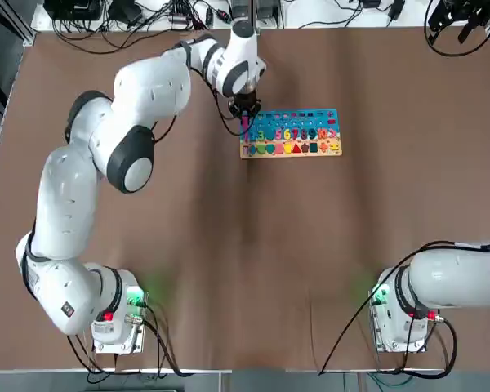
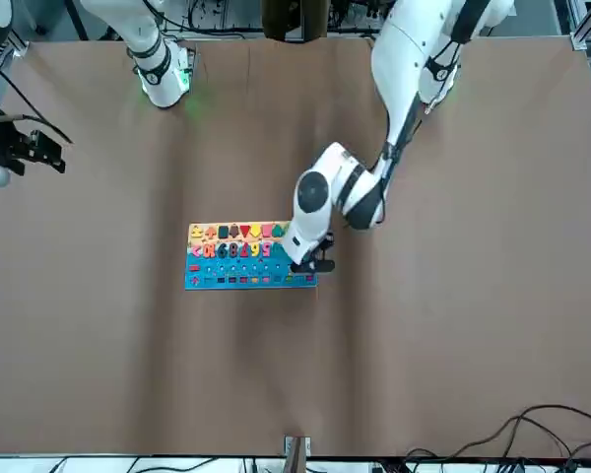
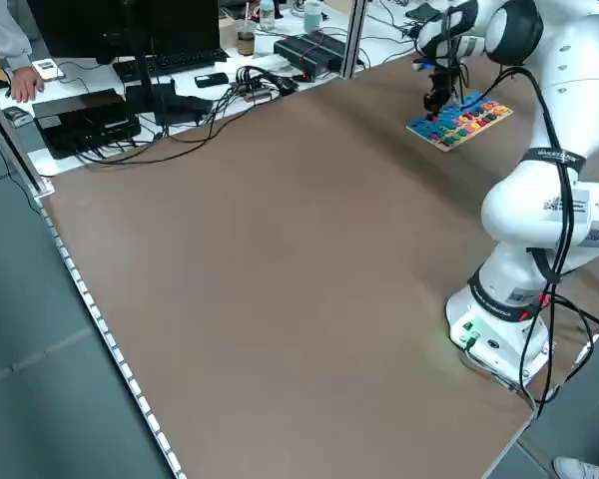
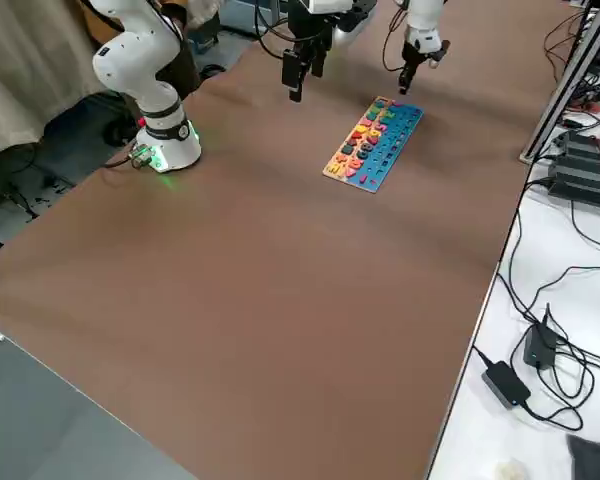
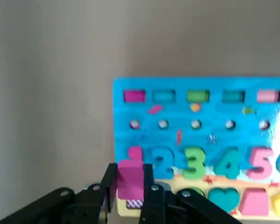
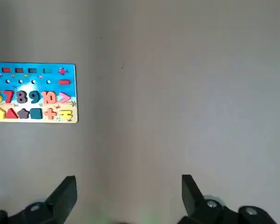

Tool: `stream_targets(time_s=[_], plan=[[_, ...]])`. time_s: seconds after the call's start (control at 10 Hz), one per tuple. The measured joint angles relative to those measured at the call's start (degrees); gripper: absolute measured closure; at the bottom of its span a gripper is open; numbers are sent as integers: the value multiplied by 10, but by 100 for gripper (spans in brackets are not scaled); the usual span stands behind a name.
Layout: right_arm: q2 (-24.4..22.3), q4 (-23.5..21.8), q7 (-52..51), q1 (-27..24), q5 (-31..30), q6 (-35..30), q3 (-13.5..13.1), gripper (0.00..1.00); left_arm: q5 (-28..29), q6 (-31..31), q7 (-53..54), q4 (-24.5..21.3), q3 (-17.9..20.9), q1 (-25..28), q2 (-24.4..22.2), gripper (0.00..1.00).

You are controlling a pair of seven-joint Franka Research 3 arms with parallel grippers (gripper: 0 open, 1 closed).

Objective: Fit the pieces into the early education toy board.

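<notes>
At the top view's upper centre, the left gripper point(image 5: 129, 196) clamps a small, flat pink block piece point(image 5: 130, 179) by its side faces above the blue-and-wood puzzle board point(image 1: 292, 133); it looks light, rigid and slippery. Right gripper point(image 6: 129, 193) gapes empty.

My arms: glossy white shells, black joint bands, black cables, green and red base lights; black fingers point(image 5: 95, 198).

Table point(image 1: 245, 269) bare from both arm bases to the early education toy board point(image 1: 298, 135). Board's left end blocked from above by left gripper point(image 1: 245, 122) holding a pink piece point(image 5: 129, 179); its right end unobstructed. Right gripper point(image 4: 296, 75) hangs open, well apart.
</notes>
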Motion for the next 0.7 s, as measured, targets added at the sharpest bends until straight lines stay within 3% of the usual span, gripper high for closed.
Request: stream_targets(time_s=[0.2,0.5,0.7], plan=[[0,0,0,0,0,0,0,1,0,10,-13,-30,-1,-11,-6,74],[0,0,0,0,0,0,0,1,0,83,-14,-122,-3,-11,-47,74],[0,0,0,0,0,0,0,1,0,87,-14,-140,-4,-11,-58,74]])
